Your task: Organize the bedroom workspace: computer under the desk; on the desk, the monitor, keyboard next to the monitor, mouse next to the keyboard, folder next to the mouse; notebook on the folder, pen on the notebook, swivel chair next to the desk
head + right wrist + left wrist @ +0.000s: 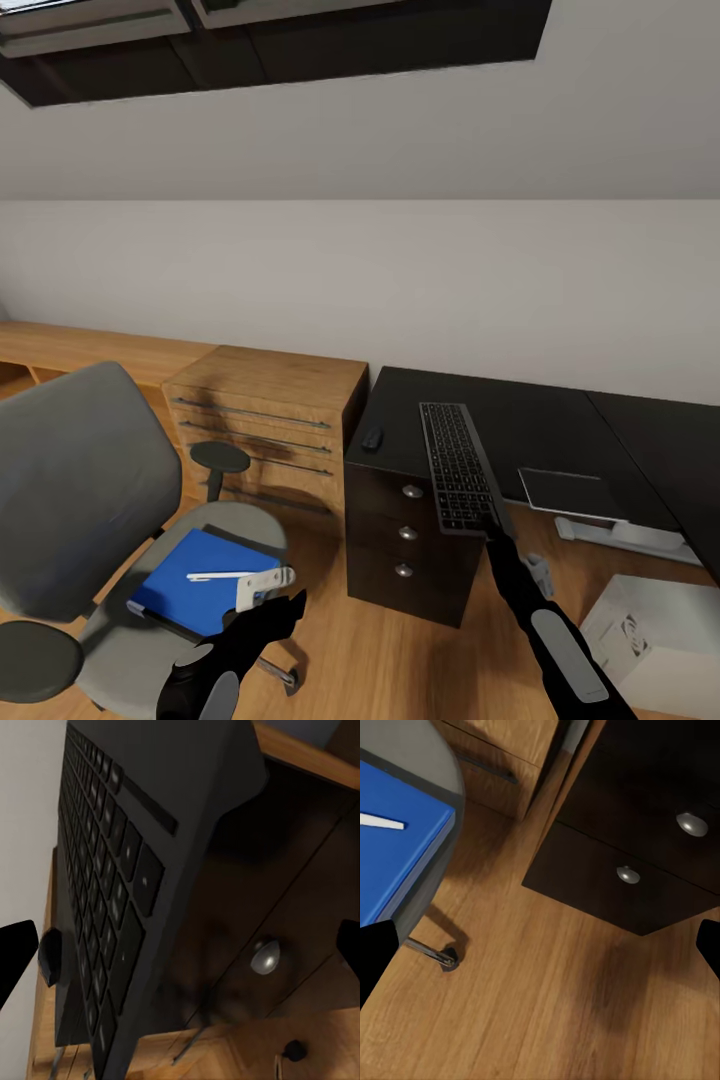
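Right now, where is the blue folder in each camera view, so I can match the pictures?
Head view: the folder lies on the swivel chair seat, lower left, with the pen on it.
Left wrist view: the folder is at the left edge, again under the pen.
Right wrist view: not in it.
Shared landmark: the black drawer unit's silver knobs.

The black surface (540, 425) carries a small dark mouse (372, 437) near its left edge, above the drawer unit (405, 545). The keyboard (458, 465) runs lengthwise beside it, near end jutting past the front edge; whether it rests flat I can't tell. Over on the swivel chair (110, 520), the seat carries a blue folder (195, 585), a white pen (222, 576) lying on top. Down on the wood floor (380, 650) sits a pale boxy computer (655, 630), right of the drawers.
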{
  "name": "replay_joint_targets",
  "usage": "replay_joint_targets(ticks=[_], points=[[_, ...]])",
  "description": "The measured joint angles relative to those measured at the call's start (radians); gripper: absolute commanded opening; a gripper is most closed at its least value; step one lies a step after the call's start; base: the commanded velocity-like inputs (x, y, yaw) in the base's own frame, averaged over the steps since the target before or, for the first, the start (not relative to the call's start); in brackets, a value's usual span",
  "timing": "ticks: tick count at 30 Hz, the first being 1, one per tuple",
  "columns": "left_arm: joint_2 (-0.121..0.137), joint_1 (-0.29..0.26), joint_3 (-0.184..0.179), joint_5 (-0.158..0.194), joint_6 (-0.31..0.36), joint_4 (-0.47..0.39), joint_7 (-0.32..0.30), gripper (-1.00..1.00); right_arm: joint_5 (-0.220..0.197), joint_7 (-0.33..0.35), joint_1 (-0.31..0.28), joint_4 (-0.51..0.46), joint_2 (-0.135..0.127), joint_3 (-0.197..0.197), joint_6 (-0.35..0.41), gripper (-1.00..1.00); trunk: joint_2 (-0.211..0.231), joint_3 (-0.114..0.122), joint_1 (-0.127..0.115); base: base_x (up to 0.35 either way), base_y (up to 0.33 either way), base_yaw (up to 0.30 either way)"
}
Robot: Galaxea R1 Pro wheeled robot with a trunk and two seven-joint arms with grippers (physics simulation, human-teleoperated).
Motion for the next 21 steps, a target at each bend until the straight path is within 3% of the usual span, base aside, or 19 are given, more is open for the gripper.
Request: replay_joint_targets(ticks=[4,21], points=[[-0.002,0.0,0.0,0.0,0.0,0.0,0.001,1.0,0.0,0.0,0.0,0.0,0.0,0.0,0.0,1.0,-0.028,-0.013,0.015,0.0,0.0,0.0],[0.002,0.0,0.001,0.0,0.0,0.002,-0.001,1.0,-0.001,0.0,-0.001,0.0,0.001,-0.001,0.0,1.0,-0.028,-0.013,0.015,0.042,0.039,0.0]])
